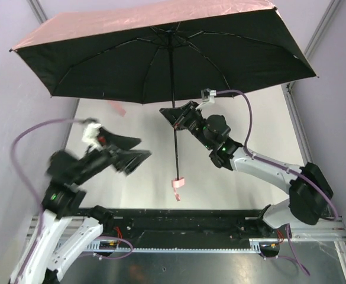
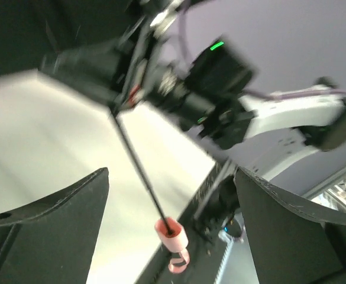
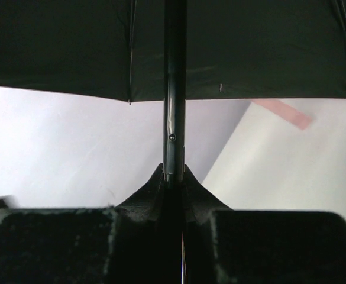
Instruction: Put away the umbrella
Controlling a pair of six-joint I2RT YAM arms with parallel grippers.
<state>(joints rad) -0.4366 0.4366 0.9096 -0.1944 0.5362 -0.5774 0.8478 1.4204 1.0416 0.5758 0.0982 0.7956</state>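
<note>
Umbrella [image 1: 131, 65] fully open, held aloft over the surface [image 1: 131, 189]. Canopy pink on top, dark beneath, spanning most of the top view. Judged light but bulky; fabric soft, ribs thin and bendable, so no place to grip.

Right gripper [image 1: 174, 115] closed tight on the shaft [image 1: 174, 148], high up, not far below the ribs; it carries the whole thing.

Left gripper [image 1: 144, 148] spread wide, empty, left of the shaft and apart from it; blurred.

Shaft thin, stiff, smooth; likely slippery and could twist in a pinch.

Handle [image 2: 171, 234] small, pink, at the bottom end: probably the best second hold.

Loop strap [image 2: 178, 260] hangs limp below it.
</note>
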